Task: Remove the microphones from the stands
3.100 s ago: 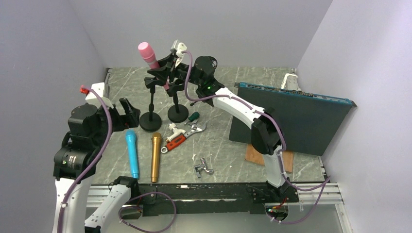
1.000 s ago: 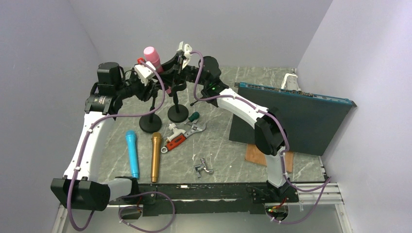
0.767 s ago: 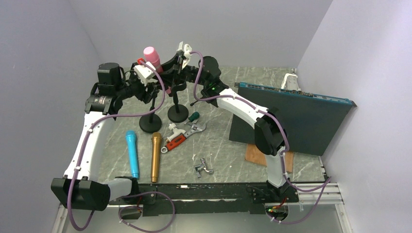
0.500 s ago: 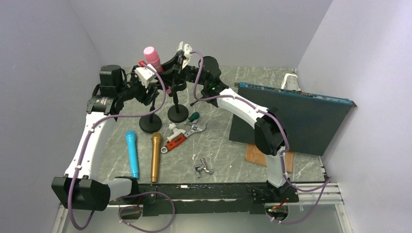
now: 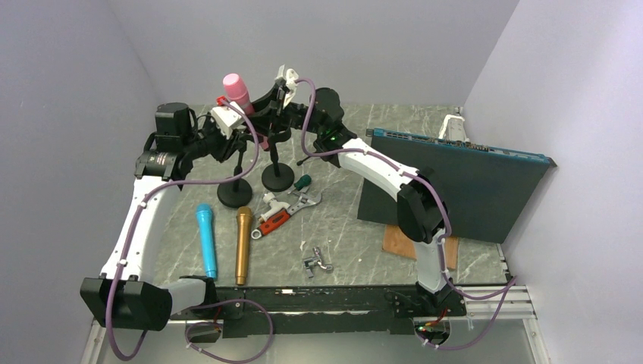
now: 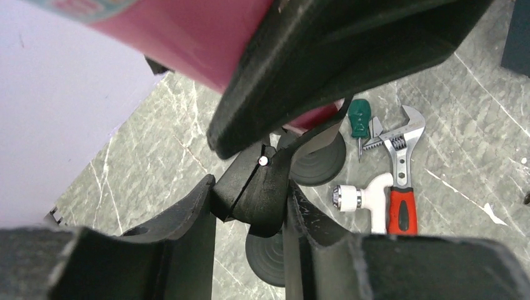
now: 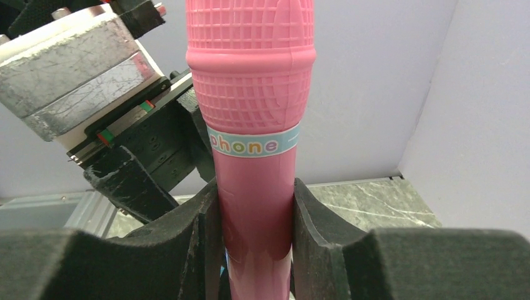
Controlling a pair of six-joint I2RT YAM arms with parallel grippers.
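Atop the stand (image 6: 350, 69), the right gripper (image 7: 253, 215) pinches the pink microphone (image 7: 251, 106) (left gripper (image 6: 250, 209) clamps its joint).

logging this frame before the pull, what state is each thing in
stand: upright
pink microphone: tilted at the stand's top, clamped; whether free of the stand, cannot tell
right gripper: shut on pink microphone
left gripper: shut on stand, near its top
blue microphone: lying flat, loose
gold microphone: lying flat, loose
red-handled wrench: lying flat
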